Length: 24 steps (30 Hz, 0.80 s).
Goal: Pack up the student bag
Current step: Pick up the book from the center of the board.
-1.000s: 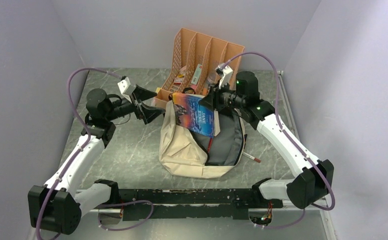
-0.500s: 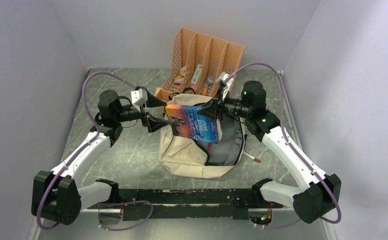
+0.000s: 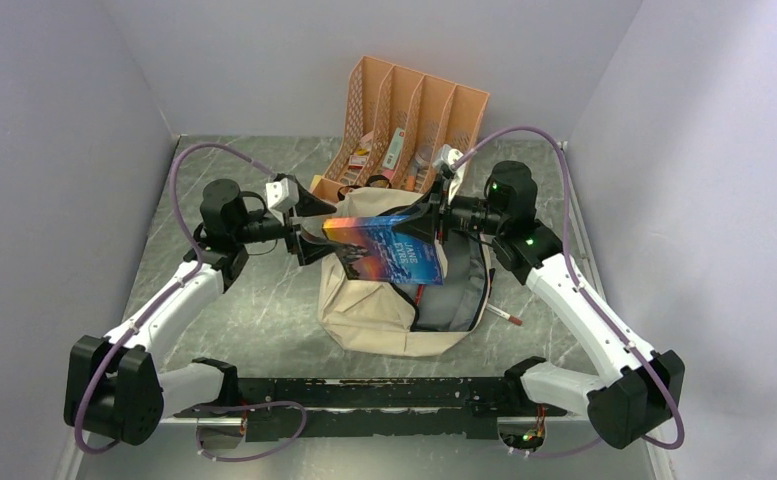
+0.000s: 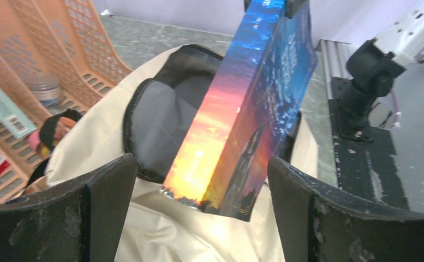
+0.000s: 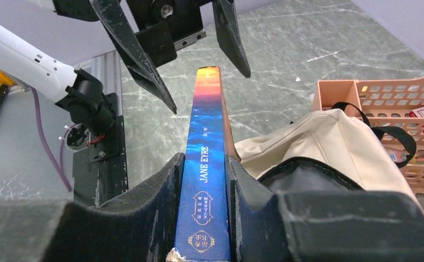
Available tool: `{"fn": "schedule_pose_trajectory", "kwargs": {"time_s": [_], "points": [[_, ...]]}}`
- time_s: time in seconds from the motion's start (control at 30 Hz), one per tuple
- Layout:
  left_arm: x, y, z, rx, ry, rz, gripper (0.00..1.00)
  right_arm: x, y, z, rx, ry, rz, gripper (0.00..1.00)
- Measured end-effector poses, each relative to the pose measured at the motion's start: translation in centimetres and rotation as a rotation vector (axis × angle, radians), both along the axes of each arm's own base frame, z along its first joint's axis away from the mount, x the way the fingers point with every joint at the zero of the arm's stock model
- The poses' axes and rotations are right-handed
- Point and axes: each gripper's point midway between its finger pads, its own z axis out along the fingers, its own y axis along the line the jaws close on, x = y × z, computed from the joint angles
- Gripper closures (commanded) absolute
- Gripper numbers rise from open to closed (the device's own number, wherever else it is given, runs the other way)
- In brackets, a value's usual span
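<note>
The student bag (image 3: 379, 315), beige with a grey lining, lies open in the middle of the table. Above its mouth hangs a blue and orange book (image 3: 389, 250), roughly level. My right gripper (image 5: 205, 161) is shut on the book's spine (image 5: 205, 180), which reads JANE EYRE. My left gripper (image 4: 201, 174) is open, its fingers (image 4: 108, 185) wide apart. The book's lower corner (image 4: 209, 191) sits in the gap and touches neither finger. The bag's open mouth (image 4: 166, 114) shows behind the book.
An orange file organizer (image 3: 409, 110) with small items stands right behind the bag, close to both grippers. A red-tipped pen (image 3: 504, 317) lies on the table to the right of the bag. A black rail (image 3: 364, 392) runs along the near edge.
The right arm has swung the book from steeply tilted to nearly level over the bag. The left arm has moved right until its open fingers flank the book's end.
</note>
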Motion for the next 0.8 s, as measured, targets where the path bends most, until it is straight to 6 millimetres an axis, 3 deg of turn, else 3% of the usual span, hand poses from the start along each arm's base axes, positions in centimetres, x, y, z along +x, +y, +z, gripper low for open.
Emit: {"fn": "schedule_pose_trajectory", "kwargs": {"time_s": [0.17, 0.53, 0.6, 0.63, 0.73, 0.8], "points": [[-1.5, -0.9, 0.2, -0.020, 0.033, -0.092, 0.25, -0.2, 0.1, 0.8, 0.018, -0.022, 0.011, 1.00], [-4.0, -1.8, 0.8, -0.005, 0.017, -0.242, 0.94, -2.1, 0.1, 2.2, 0.046, -0.065, 0.096, 1.00], [-4.2, -1.9, 1.0, -0.003, 0.004, -0.256, 0.95, -2.4, 0.1, 2.4, 0.042, -0.081, 0.112, 1.00], [-4.3, -1.9, 1.0, -0.002, 0.006, -0.260, 0.95, -2.4, 0.1, 2.5, 0.037, -0.085, 0.115, 0.96], [-4.5, -2.0, 1.3, 0.001, -0.005, -0.276, 0.95, -2.6, -0.1, 2.8, 0.021, -0.096, 0.120, 0.60], [-4.5, -2.1, 1.6, 0.004, -0.022, -0.282, 0.95, -2.8, -0.2, 3.2, 0.007, -0.101, 0.120, 0.45]]}}
